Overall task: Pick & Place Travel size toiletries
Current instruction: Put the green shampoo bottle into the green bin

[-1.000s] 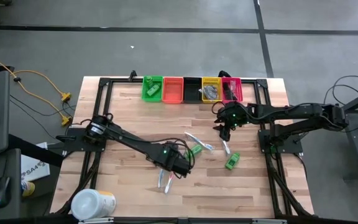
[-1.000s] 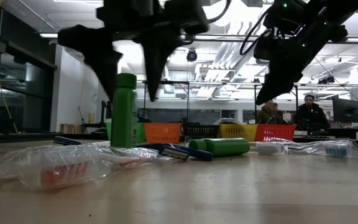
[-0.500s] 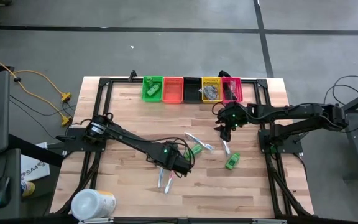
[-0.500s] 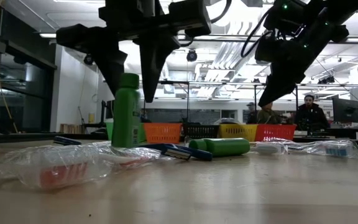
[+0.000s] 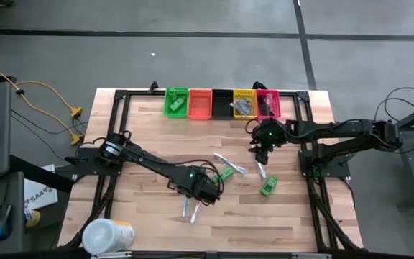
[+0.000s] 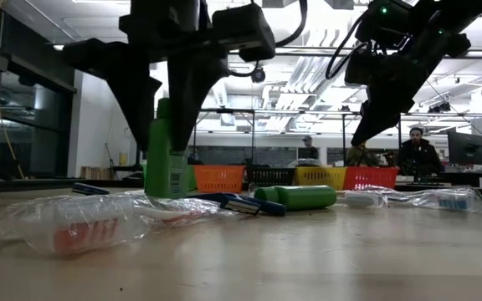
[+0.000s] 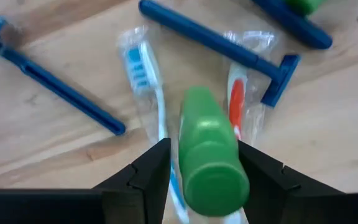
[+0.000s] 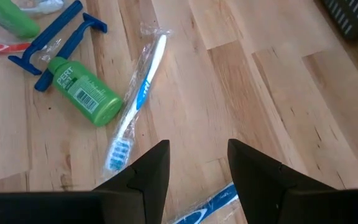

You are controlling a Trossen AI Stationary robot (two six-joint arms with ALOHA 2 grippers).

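Observation:
A green mini bottle stands near the table's middle, leaning a little, its cap up. My left gripper hangs over it, pointing down, shut on it. Under and around it lie wrapped toothbrushes and blue razors. My right gripper hovers open above the table's right half, nothing between its fingers. Below it lie another green bottle and a toothbrush. My left gripper pinches the green bottle's upper half between its two fingers, one on each side. The fingers come from above, pointing down along the bottle. The bottle leans slightly, its base down at the table among the wrappers.
A row of coloured bins stands at the far edge. A large white tub lies at the near left corner. More green bottles and a razor lie mid-table. Bare wood lies on the left half.
My left gripper has shut onto the green bottle, its fingers closing from well apart to the bottle's sides. The bottle has gone from upright to leaning slightly, its base still on the table. My right gripper has kept still.

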